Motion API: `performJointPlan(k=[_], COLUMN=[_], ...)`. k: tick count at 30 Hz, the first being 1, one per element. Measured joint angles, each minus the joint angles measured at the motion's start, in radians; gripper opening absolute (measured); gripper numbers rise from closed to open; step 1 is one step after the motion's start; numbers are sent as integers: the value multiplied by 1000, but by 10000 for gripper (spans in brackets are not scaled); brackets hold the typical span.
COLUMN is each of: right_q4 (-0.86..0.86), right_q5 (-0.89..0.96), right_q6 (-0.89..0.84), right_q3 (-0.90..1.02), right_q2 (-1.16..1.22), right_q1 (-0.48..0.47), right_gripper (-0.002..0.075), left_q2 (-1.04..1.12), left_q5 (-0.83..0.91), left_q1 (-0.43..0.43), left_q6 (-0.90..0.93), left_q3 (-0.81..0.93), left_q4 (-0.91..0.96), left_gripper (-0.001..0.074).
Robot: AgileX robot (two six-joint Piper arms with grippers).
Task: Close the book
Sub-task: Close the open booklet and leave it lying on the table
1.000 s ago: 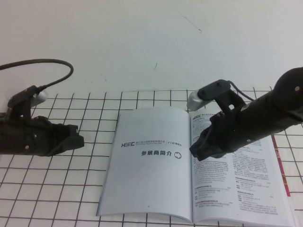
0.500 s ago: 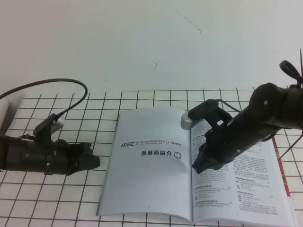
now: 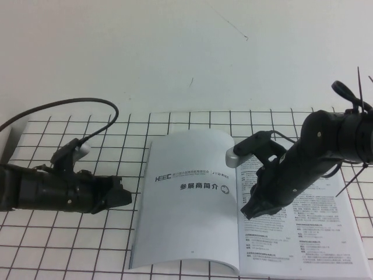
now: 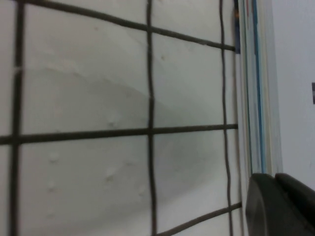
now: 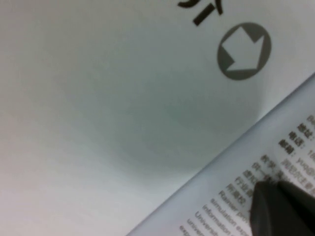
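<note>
An open book (image 3: 192, 216) lies on the gridded mat, its pale left page titled "HEEC" and its right page (image 3: 303, 239) full of small print. My left gripper (image 3: 127, 197) is low on the mat, shut, its tip just short of the book's left edge. In the left wrist view the shut gripper (image 4: 278, 196) sits against the stacked page edges (image 4: 256, 98). My right gripper (image 3: 249, 211) is shut, tip down on the printed page beside the spine. The right wrist view shows that gripper (image 5: 275, 196) on the text, next to the left page (image 5: 123, 108) and its arrow mark (image 5: 243, 50).
The black-lined grid mat (image 3: 70, 251) covers the near table; plain white surface (image 3: 175, 58) lies beyond it. The left arm's black cable (image 3: 70, 104) loops over the mat's far left. A white object (image 3: 13, 140) sits at the left border.
My left arm has slid right across the mat up to the book's left edge. The book's left edge has shifted slightly right. My right gripper has moved a little right and nearer along the spine.
</note>
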Motion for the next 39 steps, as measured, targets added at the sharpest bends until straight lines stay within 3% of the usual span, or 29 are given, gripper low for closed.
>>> performJointPlan(k=[7,14,28,39], right_q4=[-1,-6,-36,-156], right_q5=[4,4,0,97], right_q6=[6,7,39,97], right_q3=[-2,-2,4,-65], right_q2=[6,7,-16,-339], right_q1=[0,0,-2,-2], right_gripper=[-3,-3,-3,-3], left_q2=[0,0,4,-24], left_q5=[-121,-196,-61,28], left_q1=[-118,-178,-327,-368], left_q6=[27,28,3,-146], left_q3=[0,-4,-209,-361], left_q4=[-8,-54,-94,1], left_gripper=[-4,-4,-4,-4])
